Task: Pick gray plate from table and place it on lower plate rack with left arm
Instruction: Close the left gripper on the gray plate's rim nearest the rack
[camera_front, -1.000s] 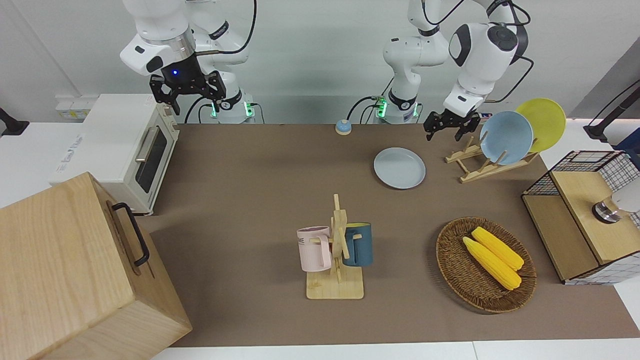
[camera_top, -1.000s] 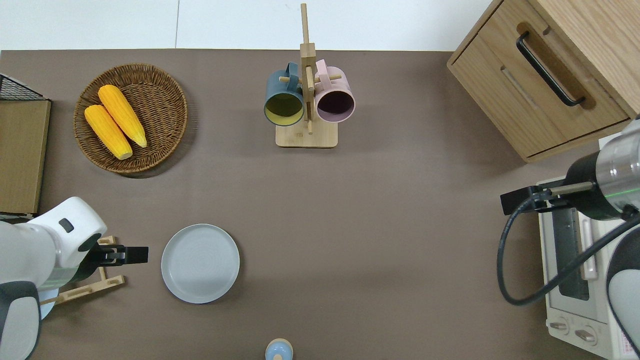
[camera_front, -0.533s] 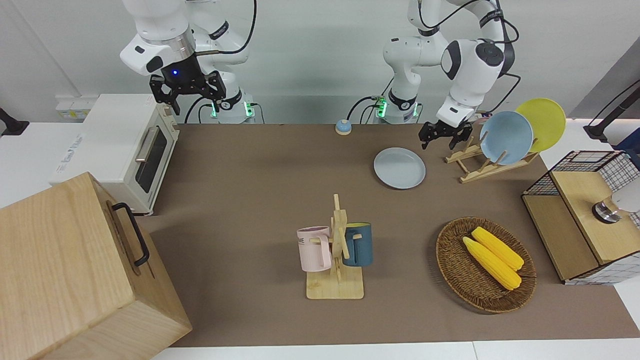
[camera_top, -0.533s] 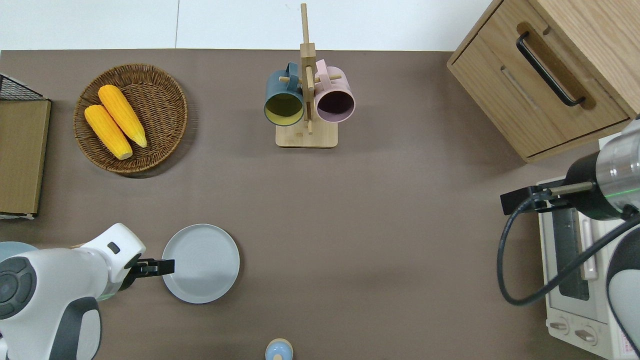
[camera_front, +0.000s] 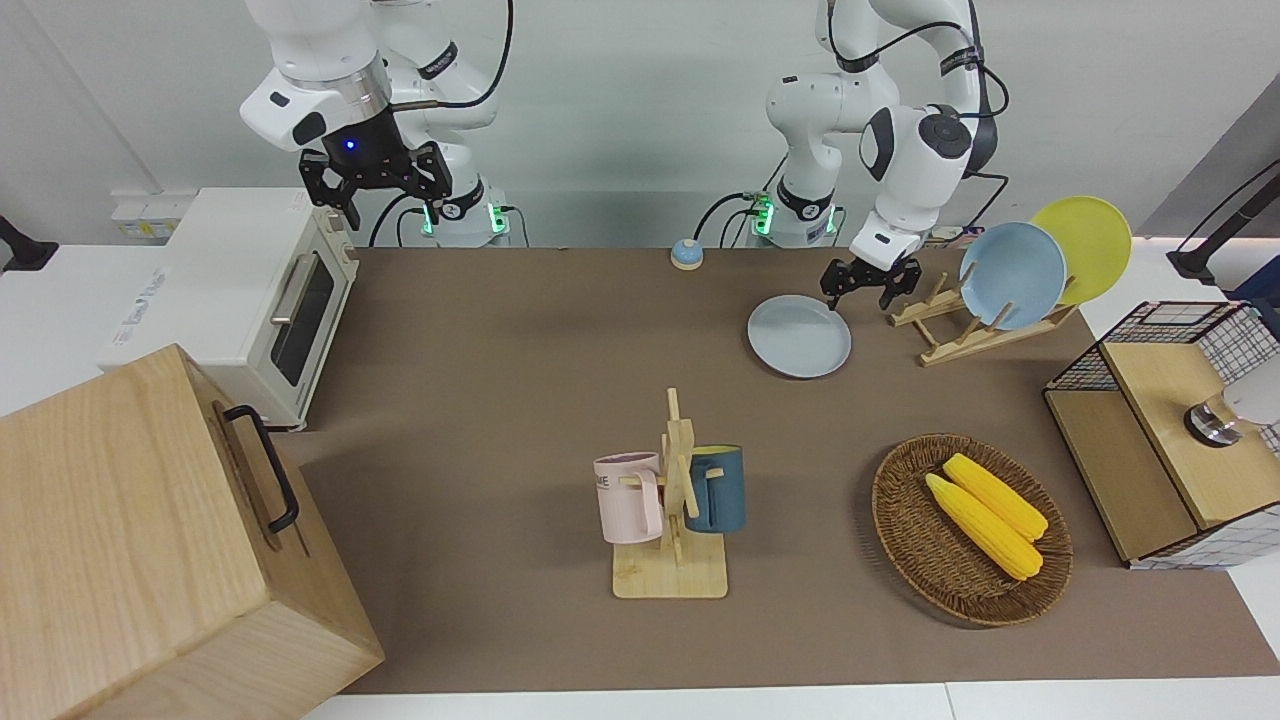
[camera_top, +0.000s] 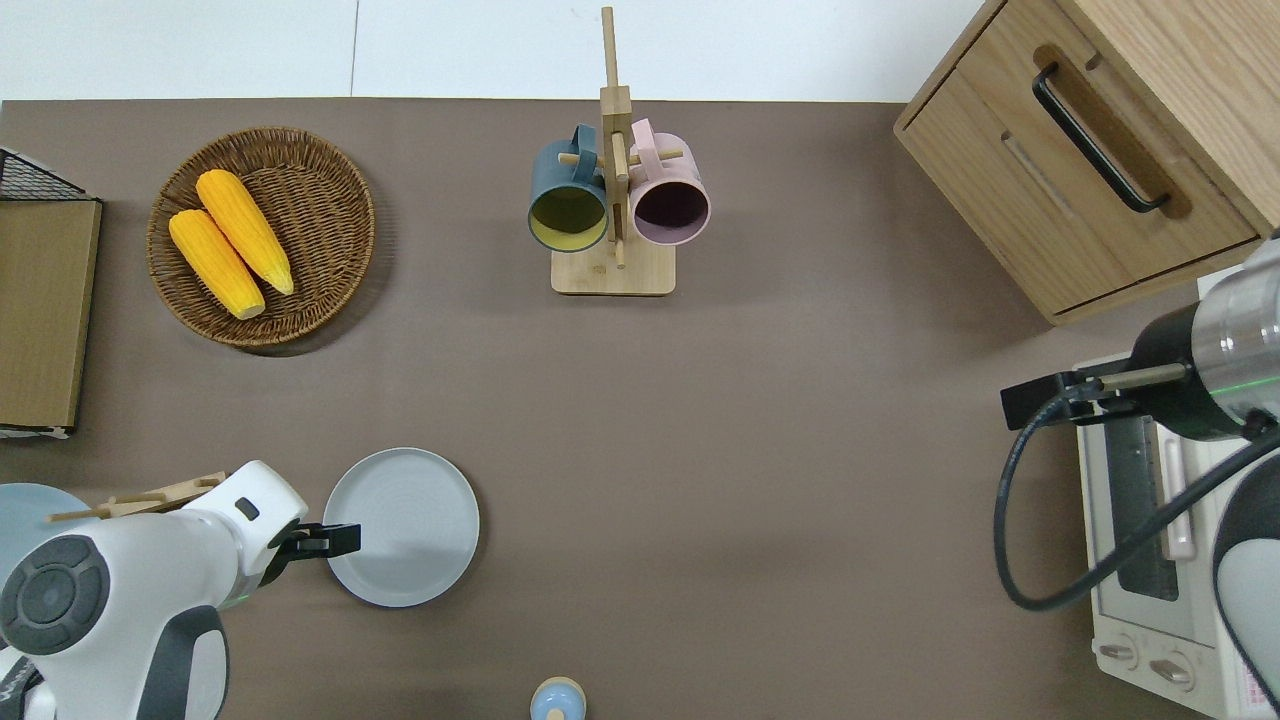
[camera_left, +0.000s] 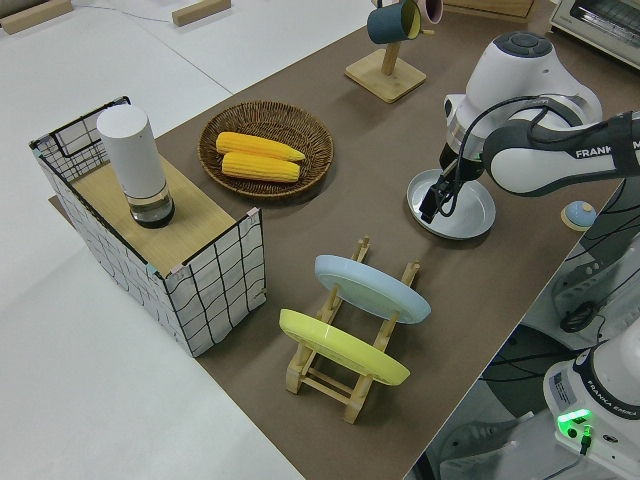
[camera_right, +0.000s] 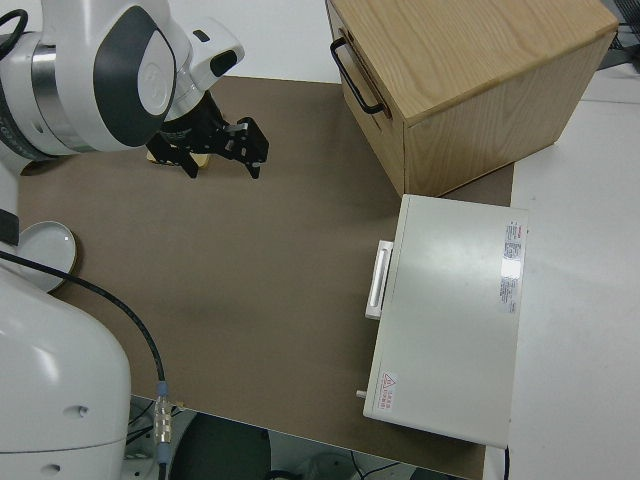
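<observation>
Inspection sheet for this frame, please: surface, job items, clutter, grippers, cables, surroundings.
Surface: table under a brown mat, no spills seen.
Job's things: gray plate lies flat on the mat; lower plate rack holds a blue plate and a yellow plate, with free slots at its end toward the gray plate.
Clutter: mug stand with two mugs, basket of corn, small bell.
Grippers: left gripper open at the gray plate's rim, on the rack side; right arm parked, right gripper open.
Cables: black cable loops from the right arm.
Surroundings: toaster oven, wooden cabinet, wire-sided box.
</observation>
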